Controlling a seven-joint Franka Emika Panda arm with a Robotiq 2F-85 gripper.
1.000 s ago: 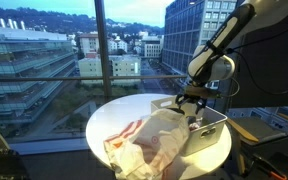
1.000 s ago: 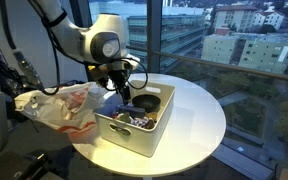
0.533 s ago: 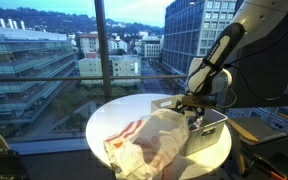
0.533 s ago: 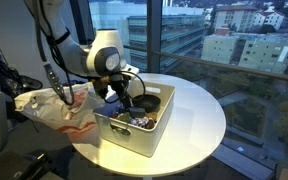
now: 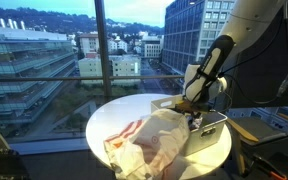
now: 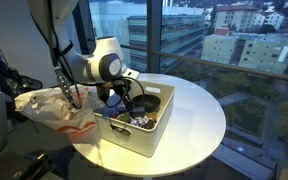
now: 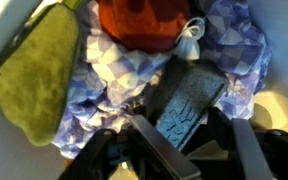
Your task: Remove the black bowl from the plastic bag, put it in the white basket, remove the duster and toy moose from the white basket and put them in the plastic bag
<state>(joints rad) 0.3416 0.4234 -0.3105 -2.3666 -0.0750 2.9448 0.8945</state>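
A round white table (image 5: 98,126) stands by a tall window (image 5: 44,55), with city buildings (image 6: 234,45) outside.

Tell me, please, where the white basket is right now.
In an exterior view the white basket sits on the round table, right beside the plastic bag.

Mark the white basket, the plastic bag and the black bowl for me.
white basket (image 6: 127,137): in an exterior view, on its near outer wall.
plastic bag (image 5: 152,143): in an exterior view, on its crumpled middle.
black bowl (image 6: 149,102): in an exterior view, on its dark inside.
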